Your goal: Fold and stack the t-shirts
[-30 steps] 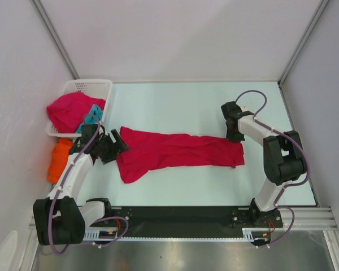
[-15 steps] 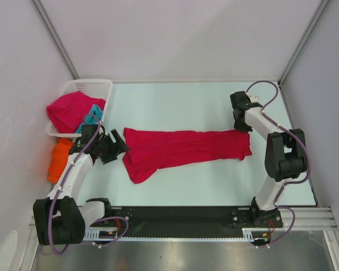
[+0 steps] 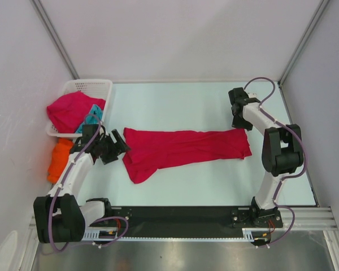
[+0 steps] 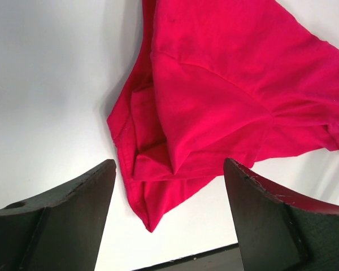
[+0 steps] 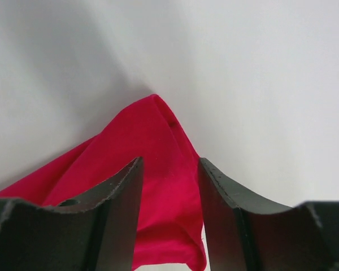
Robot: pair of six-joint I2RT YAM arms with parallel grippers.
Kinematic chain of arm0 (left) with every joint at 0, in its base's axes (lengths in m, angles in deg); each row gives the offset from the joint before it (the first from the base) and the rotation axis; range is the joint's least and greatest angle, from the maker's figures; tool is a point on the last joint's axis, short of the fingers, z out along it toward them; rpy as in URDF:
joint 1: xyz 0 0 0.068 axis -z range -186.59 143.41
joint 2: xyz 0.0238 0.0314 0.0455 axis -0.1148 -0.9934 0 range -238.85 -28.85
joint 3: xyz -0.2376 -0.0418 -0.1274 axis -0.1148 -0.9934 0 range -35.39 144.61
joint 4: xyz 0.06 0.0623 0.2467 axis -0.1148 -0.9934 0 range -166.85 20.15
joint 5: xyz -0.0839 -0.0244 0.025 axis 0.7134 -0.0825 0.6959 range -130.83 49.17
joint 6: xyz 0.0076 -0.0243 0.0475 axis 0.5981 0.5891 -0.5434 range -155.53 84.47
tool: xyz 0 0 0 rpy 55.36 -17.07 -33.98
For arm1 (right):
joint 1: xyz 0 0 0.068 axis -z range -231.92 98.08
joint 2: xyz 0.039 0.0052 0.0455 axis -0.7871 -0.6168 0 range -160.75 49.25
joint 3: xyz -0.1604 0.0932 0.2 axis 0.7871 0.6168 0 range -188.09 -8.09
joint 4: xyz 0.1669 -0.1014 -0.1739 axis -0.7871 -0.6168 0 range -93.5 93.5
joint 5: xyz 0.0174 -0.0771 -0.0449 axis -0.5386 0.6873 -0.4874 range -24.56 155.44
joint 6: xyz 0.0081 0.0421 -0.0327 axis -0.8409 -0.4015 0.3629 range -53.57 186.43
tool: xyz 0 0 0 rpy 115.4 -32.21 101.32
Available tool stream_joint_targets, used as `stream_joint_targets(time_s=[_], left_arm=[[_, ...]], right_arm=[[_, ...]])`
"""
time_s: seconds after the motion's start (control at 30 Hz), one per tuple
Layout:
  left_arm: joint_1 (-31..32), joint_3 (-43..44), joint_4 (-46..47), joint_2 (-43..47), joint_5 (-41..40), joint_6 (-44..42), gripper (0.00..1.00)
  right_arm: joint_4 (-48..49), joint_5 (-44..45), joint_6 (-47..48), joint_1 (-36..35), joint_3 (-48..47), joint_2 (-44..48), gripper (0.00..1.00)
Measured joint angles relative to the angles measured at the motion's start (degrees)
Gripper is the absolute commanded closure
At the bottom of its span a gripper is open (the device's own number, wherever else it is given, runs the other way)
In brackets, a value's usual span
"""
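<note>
Two red t-shirts [image 3: 186, 148] [image 3: 68, 110], one teal [image 3: 90, 119], perhaps one orange [image 3: 59, 158]; left tool [image 4: 169, 162] wide, right tool [image 5: 169, 161] parted.

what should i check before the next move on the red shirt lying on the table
1. Left gripper open and empty: ok; the shirt's bunched end lies just ahead of it.
2. Right gripper open: ok, jaws apart.
3. Right gripper free of the cloth: cannot tell; a corner sits between its fingers.
4. Red t-shirt spread flat: not ok; it lies as a long, creased band.
5. Shirt clear of the basket: ok.
6. Folded stack begun: ok; a folded orange cloth lies by the basket.
</note>
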State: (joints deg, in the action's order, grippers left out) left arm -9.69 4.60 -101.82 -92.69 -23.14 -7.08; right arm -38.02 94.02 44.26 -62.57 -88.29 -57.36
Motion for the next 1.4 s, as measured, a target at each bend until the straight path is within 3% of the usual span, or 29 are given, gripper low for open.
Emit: stream_joint_targets(time_s=[0.3,0.5,0.7,0.87,0.97,1.03,1.07,1.1,1.2,1.23,1.4], left_arm=[[1.1,-4.4,2.3,-1.8,0.4,5.0,0.16],[8.5,-7.9,3.2,-1.1,-3.0,9.4,0.12],[12.3,-11.1,4.0,-0.8,-5.8,13.2,0.13],[13.1,-12.2,6.6,-0.3,-7.3,15.2,0.19],[14.0,-12.6,10.3,-2.2,-7.2,16.5,0.28],[14.4,-12.7,13.9,-4.5,-6.3,17.4,0.41],[14.7,-12.7,15.6,-5.6,-5.9,17.9,0.51],[15.1,-12.6,17.8,-7.2,-5.4,18.4,0.76],[16.1,-12.6,23.8,-12.2,-3.5,20.0,0.96],[16.1,-12.2,25.2,-13.6,-2.1,20.4,1.00],[16.2,-8.9,26.3,-18.1,0.5,20.6,1.00]], right_arm=[[-1.2,-1.7,0.0,-7.2,-0.3,3.2,0.48],[-1.3,-4.0,-0.2,-14.3,-0.1,5.3,0.47],[-1.9,-5.4,-0.1,-15.4,1.0,8.9,0.47],[-3.7,-5.3,0.2,-15.4,1.0,13.4,0.46],[-5.3,-5.3,0.4,-15.4,0.4,15.6,0.45],[-6.3,-5.4,0.4,-15.4,-0.7,16.5,0.45],[-6.8,-5.4,0.4,-15.4,-1.5,16.9,0.45],[-7.3,-5.4,0.4,-15.4,-2.2,17.2,0.45],[-8.1,-5.3,0.4,-15.4,-3.5,18.0,0.45],[-8.3,-5.3,0.4,-15.4,-3.7,18.3,0.44],[-10.0,-4.9,0.4,-15.4,-4.0,18.8,0.44]])
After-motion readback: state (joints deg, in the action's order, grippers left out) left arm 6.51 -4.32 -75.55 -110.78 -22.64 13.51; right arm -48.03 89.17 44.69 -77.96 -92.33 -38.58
